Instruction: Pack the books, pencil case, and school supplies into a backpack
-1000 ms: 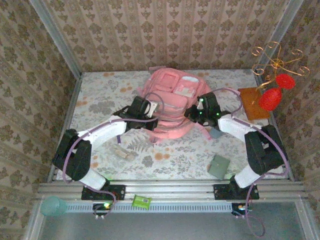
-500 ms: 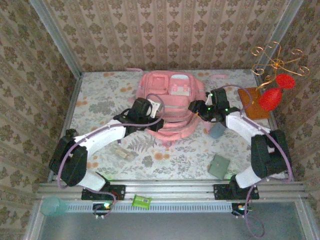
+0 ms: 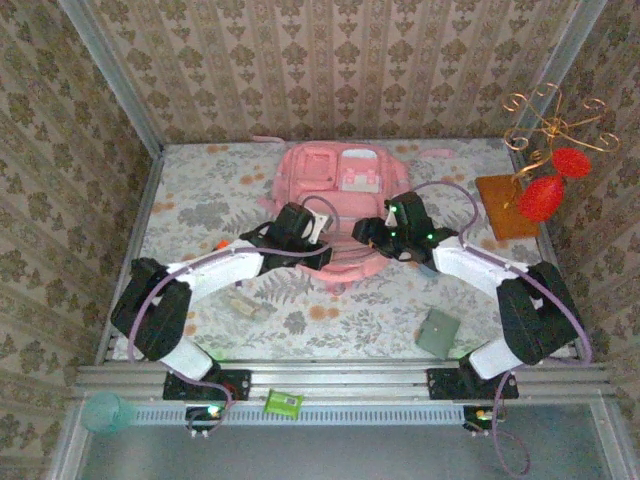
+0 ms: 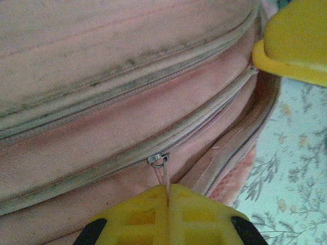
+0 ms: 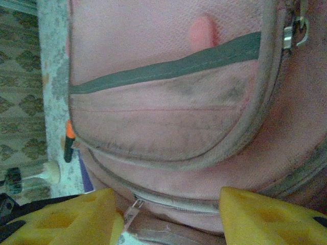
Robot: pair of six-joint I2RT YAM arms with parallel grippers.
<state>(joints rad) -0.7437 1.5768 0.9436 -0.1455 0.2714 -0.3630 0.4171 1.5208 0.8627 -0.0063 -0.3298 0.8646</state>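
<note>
Left end effector (image 4: 167,193) pinches the pink backpack's (image 4: 102,56) thin zip pull (image 4: 159,160) (right end effector (image 5: 171,209) apart, holding nothing), so a tug may drag it instead of unzipping.

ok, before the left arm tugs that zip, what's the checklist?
1. Grip: left pincer shut on the zip pull: ok.
2. Second arm ready: right pincer open, straddling the lower edge of the pink backpack: ok.
3. Right pincer pads bracing the fabric: cannot tell.
4. Pocket open: not ok, the zip looks closed on both sides of the slider.
5. Supplies packed: not ok, the black marker with orange cap lies outside, beside the backpack.
</note>
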